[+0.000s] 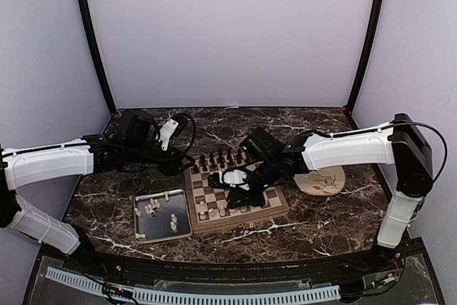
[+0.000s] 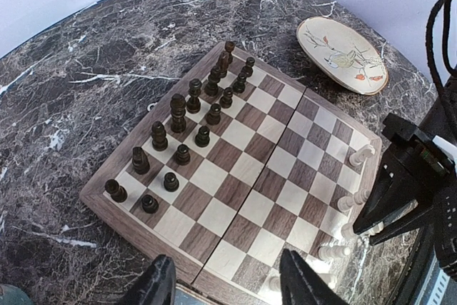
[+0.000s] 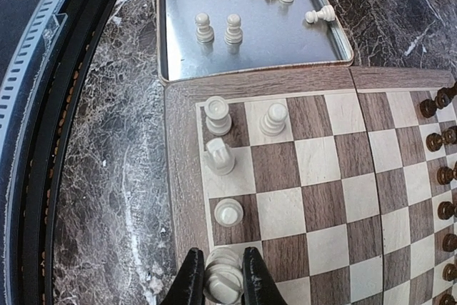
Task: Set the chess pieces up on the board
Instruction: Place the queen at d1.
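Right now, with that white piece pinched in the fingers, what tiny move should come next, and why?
Probably set the white piece down and open the right fingers: they hold it at the board's edge row, just past three white pieces standing there.

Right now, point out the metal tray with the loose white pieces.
Top view: the metal tray lies on the table, just left of the board, toward the near edge.

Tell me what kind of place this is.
Probably a robot test booth: plain pale walls enclose a marble-look table, a left arm and right arm reach over it, and a chessboard sits on it.
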You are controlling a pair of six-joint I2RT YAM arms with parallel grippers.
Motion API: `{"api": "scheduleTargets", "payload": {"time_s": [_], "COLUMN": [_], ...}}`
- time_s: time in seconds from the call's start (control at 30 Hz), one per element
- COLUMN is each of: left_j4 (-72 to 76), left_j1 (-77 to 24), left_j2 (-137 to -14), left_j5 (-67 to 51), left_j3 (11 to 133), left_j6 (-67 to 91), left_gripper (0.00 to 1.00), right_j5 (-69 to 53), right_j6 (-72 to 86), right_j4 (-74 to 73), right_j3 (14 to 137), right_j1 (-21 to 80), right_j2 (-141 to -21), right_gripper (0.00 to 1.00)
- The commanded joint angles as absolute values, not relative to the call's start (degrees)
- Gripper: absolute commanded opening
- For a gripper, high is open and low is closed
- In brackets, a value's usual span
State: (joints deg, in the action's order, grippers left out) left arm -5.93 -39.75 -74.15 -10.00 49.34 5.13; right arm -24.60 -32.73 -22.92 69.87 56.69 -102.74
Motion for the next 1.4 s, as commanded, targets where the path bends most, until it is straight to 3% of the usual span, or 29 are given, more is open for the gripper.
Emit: {"api": "scheduleTargets", "payload": {"time_s": [0.0,0.57,0.8,1.23,1.37], "left_j4": [-5.92,-6.0,-5.99,-6.1,-10.83], "left_j1": [-39.46,-39.46,-39.49,-39.5,-39.47], "left_j2": [-74.0,-74.53,-74.62,-74.6,-74.9], "left_j5": [-9.99,-10.28,-10.62,-10.85,-7.12], "left_j3": [49.31,49.39,49.39,49.39,50.84], "left_j6": [4.56,4.7,4.87,5.01,7.3], "left_gripper": [0.52,0.52,0.52,0.52,0.52], "right_j5": [-24.64,-21.66,-20.49,-21.09,-21.05], "right_j6": [-32.03,-32.46,-32.08,-31.55,-30.87], "right_j4": [-20.62,-20.68,-19.99,-21.32,-22.72], "right_j3": [69.15,68.65,68.47,69.12,70.29], "right_j1": [57.11,57.04,57.04,57.04,56.98], "right_j2": [-104.41,-105.46,-105.9,-104.24,-102.52], "right_gripper": [0.06,0.07,0.19,0.28,0.37]}}
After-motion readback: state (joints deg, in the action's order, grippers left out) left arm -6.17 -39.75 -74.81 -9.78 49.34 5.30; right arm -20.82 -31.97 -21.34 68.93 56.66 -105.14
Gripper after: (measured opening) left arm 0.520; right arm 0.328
